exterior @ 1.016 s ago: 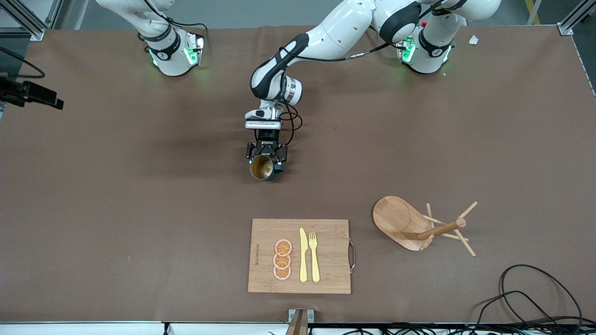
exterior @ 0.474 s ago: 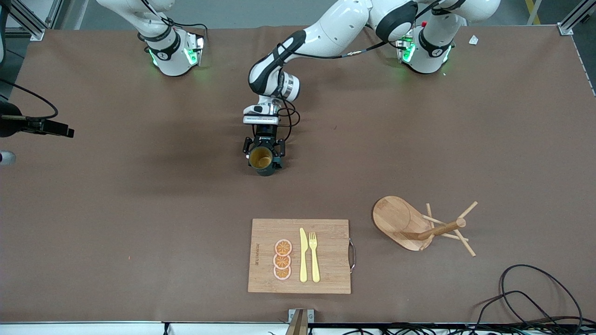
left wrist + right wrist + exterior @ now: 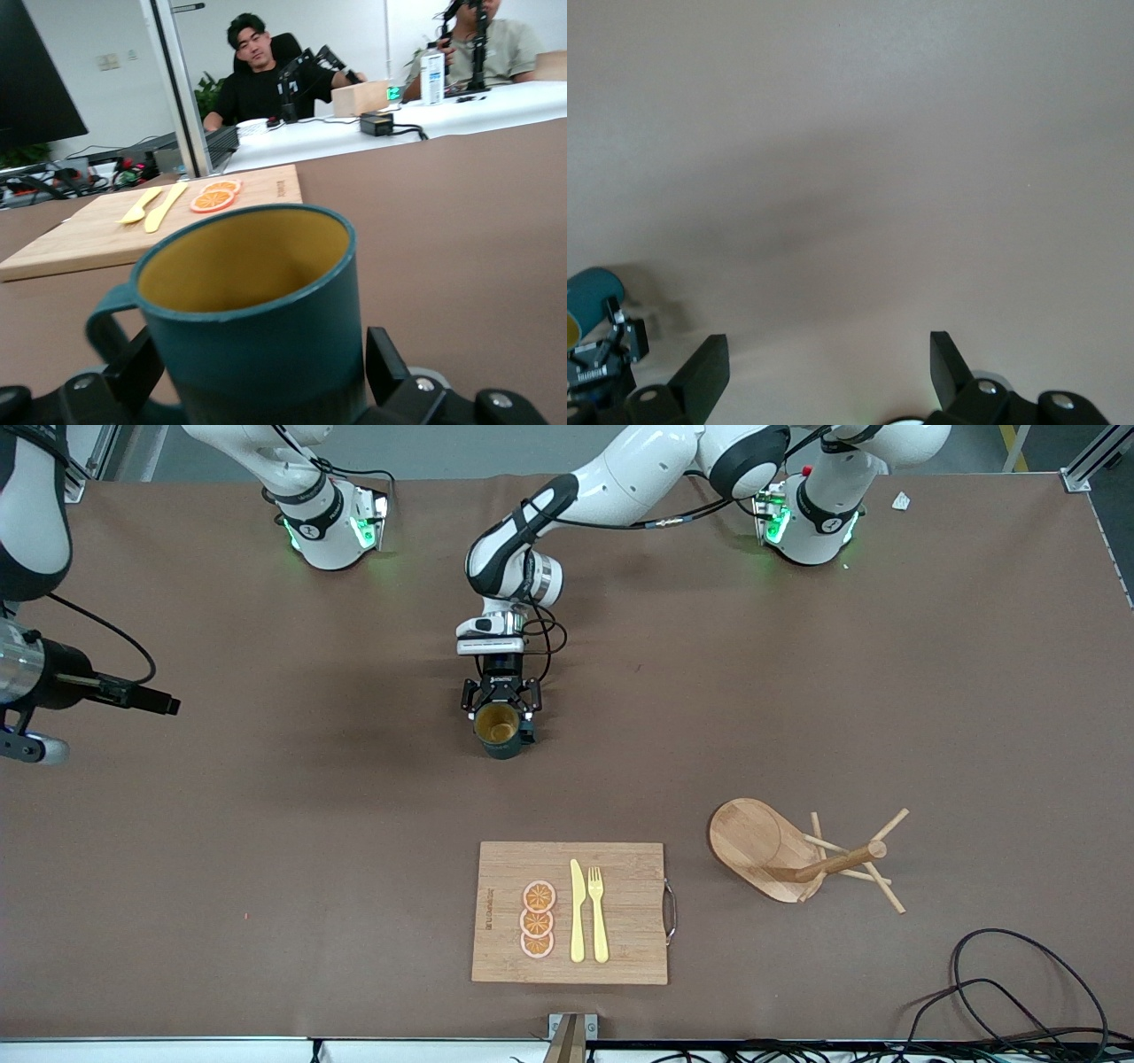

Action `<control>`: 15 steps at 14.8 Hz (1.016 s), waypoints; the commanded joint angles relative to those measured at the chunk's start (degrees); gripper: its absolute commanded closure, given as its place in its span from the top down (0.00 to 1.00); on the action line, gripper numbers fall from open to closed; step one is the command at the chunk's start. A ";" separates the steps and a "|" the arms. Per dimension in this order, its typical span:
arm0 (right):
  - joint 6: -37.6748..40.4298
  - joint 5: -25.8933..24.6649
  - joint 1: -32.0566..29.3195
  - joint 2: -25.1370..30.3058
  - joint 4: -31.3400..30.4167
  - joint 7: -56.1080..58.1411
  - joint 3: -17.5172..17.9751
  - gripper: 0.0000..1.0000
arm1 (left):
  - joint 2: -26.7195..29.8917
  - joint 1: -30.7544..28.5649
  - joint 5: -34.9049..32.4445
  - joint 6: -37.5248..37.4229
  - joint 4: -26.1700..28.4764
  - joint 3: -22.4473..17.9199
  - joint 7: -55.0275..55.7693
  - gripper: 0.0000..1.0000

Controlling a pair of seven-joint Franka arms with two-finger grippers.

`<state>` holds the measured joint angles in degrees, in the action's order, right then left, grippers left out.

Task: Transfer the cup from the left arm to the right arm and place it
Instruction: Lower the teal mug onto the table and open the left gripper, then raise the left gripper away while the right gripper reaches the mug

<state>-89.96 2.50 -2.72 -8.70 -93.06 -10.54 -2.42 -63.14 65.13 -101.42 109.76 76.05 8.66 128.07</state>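
A brown mat covers the tabletop [image 3: 266,850] edge to edge, with aluminium frame posts [image 3: 1097,456] at its corners. Black cables [image 3: 1019,992] coil at the corner nearest the front camera, at the left arm's end. In the left wrist view a white table [image 3: 425,119] stands past the brown surface, where two seated people [image 3: 266,75] work before a pale wall [image 3: 106,62]. A dark monitor [image 3: 35,80] and a green plant [image 3: 208,93] show there too. The light is even.

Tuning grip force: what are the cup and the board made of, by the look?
Cup: probably glazed ceramic or hard plastic; smooth teal outside, mustard inside, thick rim with a soft sheen. Can't tell which. Board: wood, likely bamboo; pale strips with visible grain, matte, with a metal handle at one end.
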 commanded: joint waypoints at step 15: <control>-3.81 2.94 10.88 -2.11 -4.23 -49.52 0.04 1.00 | 28.93 -8.51 47.25 -2.62 0.51 4.96 -41.80 1.00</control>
<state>-92.30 4.00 5.54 -11.60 -95.25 -50.53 -2.08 -38.72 60.23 -58.65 105.65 74.13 13.19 93.26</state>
